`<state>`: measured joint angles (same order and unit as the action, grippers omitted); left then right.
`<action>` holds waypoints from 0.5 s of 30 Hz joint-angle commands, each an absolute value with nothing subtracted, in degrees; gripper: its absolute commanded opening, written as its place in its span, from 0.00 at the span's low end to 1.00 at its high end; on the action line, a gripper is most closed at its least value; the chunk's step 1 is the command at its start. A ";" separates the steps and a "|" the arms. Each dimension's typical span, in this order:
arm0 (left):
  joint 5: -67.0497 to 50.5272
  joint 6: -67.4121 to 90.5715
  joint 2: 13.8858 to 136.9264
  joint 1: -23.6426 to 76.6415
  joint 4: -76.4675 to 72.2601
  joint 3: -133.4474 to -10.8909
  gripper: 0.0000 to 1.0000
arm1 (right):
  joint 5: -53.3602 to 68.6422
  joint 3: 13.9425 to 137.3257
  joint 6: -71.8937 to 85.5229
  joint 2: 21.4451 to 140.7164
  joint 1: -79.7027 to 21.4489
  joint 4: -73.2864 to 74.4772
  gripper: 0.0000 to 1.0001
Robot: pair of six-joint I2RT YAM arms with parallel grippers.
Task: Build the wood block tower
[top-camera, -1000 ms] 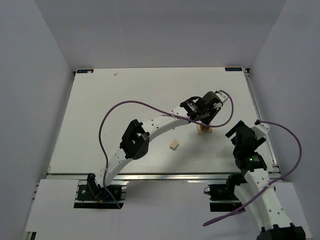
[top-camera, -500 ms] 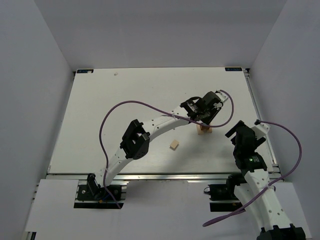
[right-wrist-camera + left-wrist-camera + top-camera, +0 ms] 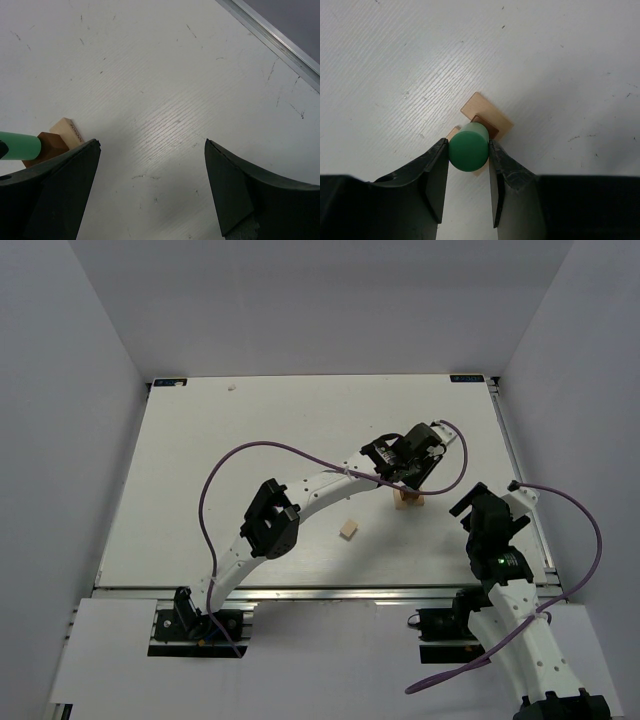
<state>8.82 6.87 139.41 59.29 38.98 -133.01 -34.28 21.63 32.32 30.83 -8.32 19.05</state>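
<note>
On the scuffed white table (image 3: 200,460), right of centre, the left gripper (image 3: 468,147) is clamped on a smooth green cylinder (image 3: 468,145) directly over the tower (image 3: 485,107) of flat tan and brown wood. The right gripper (image 3: 151,145) hangs beside it, jaws wide apart. A tan cube (image 3: 348,530) lies apart.

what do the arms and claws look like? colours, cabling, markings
Both the left arm and right arm have white tubular links with black joint housings. A purple cable loops off the left, a second purple cable off the right. A green light glows on the right arm. The left claw and right claw have plain black wedge-shaped fingers; no markings visible.
</note>
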 commanded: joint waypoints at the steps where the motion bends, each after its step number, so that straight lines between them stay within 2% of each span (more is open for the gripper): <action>1: 7.12 6.85 138.16 59.68 38.58 -133.33 0.19 | -34.54 21.53 31.46 30.50 -8.17 16.70 0.89; 15: 8.96 6.59 137.46 59.68 39.46 -132.80 0.19 | -34.37 21.45 31.38 30.32 -8.17 16.61 0.89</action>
<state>7.97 6.85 139.41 59.37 39.05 -132.99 -34.24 21.63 32.27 30.68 -8.32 19.05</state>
